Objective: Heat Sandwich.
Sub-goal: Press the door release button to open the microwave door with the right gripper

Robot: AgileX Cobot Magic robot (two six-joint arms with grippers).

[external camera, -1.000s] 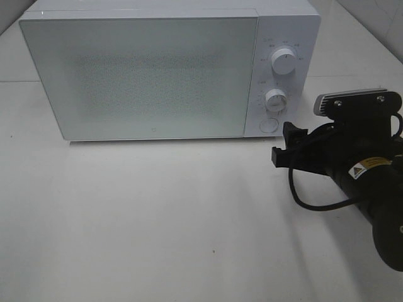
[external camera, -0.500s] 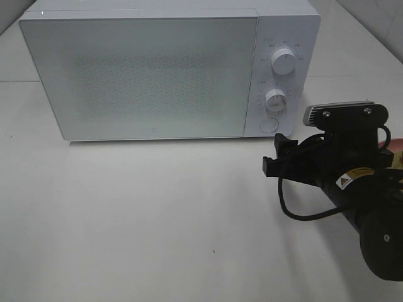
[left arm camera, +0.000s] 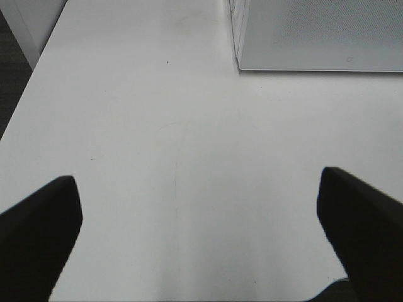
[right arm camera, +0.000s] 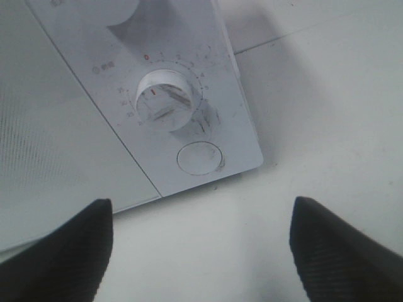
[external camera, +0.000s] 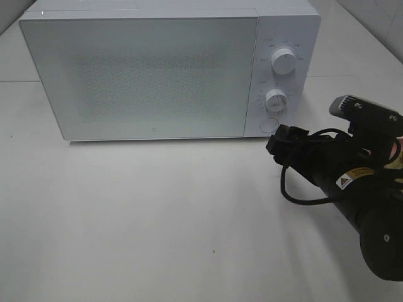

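Entry, high camera read left to right.

Left gripper [left arm camera: 201,234]: only my left wrist camera shows it. The pincer stands wide, nothing between the two dark fingers [left arm camera: 39,231]. It hangs over bare white table [left arm camera: 157,157], with a lower corner of the microwave [left arm camera: 315,31] ahead of it.

Microwave [external camera: 145,75]: white, spans roughly 10 to 1 o'clock in the high view, door shut. I cannot see through the frosted door panel [external camera: 138,78]. The control strip is at the door's 3 o'clock side: upper dial [external camera: 284,61], lower dial [external camera: 276,99] at 6 o'clock from it, and a round button [external camera: 269,124] lowest.

Right gripper [external camera: 284,137]: on the black arm [external camera: 365,214] coming in from 4 o'clock, aimed toward 10 o'clock, its tips just beside the round button. I cannot tell whether they touch it. My right wrist camera shows the pincer wide, fingers [right arm camera: 56,255] well apart and empty, with the lower dial and button framed between them.

Sandwich: the high view shows part of it at the right edge, on a reddish plate behind the right arm.
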